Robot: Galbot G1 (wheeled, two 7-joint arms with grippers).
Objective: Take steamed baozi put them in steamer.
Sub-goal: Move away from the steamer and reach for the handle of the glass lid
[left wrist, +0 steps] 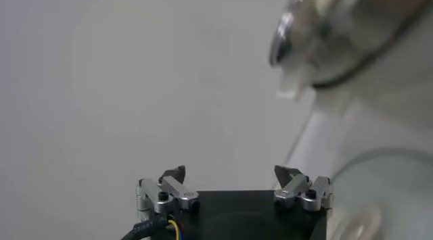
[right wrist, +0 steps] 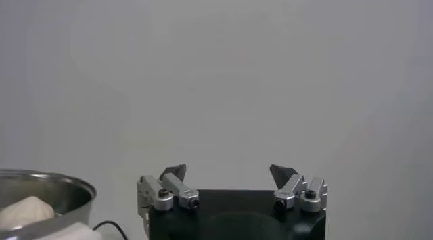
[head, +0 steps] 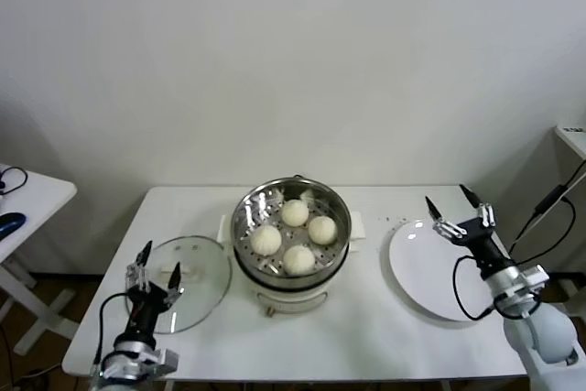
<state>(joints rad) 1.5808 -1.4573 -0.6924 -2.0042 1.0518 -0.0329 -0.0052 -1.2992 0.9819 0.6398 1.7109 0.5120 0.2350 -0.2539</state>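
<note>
Head view: I see all four steamed baozi [head: 294, 235] sitting in the steamer [head: 247, 206] mid-table. My left gripper [head: 157, 263] hangs spread wide above the glass lid [head: 203, 263], right gripper [head: 453, 211] gapes empty over the white plate [head: 417, 272].

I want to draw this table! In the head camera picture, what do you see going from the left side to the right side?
Left gripper → glass lid → steamer holding four baozi → white plate → right gripper.
</note>
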